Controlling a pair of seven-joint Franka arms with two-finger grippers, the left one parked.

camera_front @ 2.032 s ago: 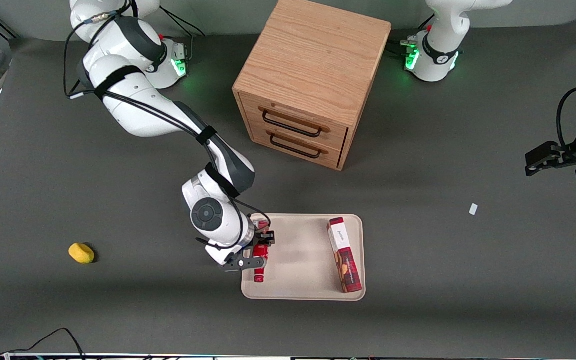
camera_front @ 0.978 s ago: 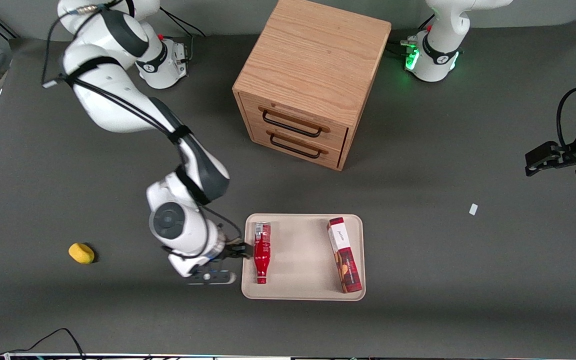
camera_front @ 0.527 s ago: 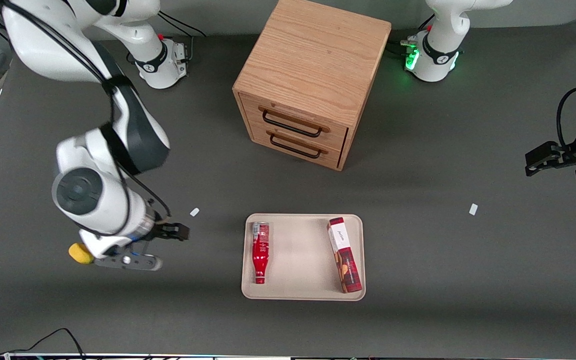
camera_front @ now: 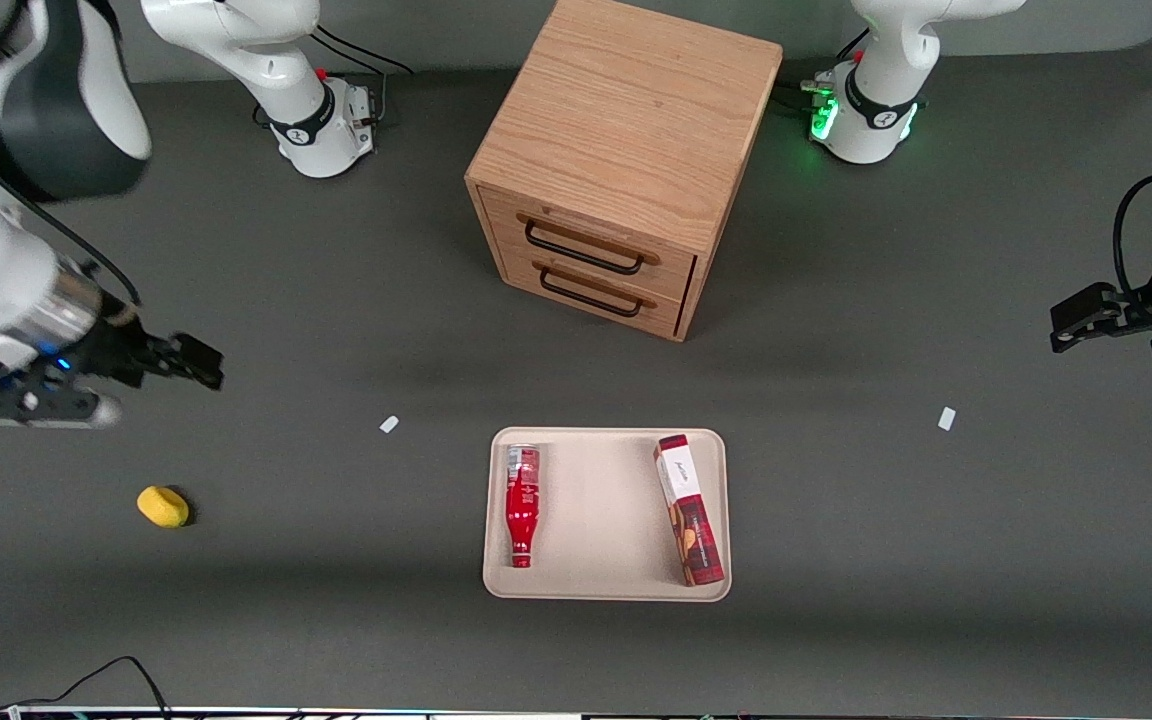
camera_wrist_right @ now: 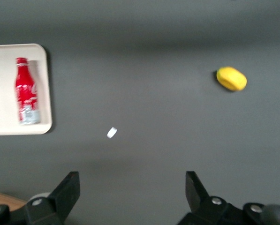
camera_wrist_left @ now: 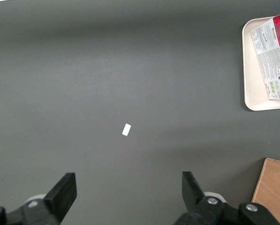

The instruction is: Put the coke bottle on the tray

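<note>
One coke bottle (camera_front: 520,503) lies flat on the tray (camera_front: 604,585), the claw hanging released and well away.

It rests along the tray's edge toward the working arm's end, cap pointing at the front camera, apart from the red-and-white box (camera_front: 688,509) on the same tray. The gripper (camera_front: 198,362) holds nothing, fingers (camera_wrist_right: 68,192) spread wide above bare table, with a yellow lump (camera_front: 163,506) nearer the camera.

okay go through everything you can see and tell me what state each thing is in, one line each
coke bottle: lying flat on the tray, released.
tray: flat on table, holding bottle and box.
red-and-white box: lying on the tray.
cabinet drawers: both shut.
yellow object: resting on table.
hand: open, empty, toward the working arm's end.
</note>
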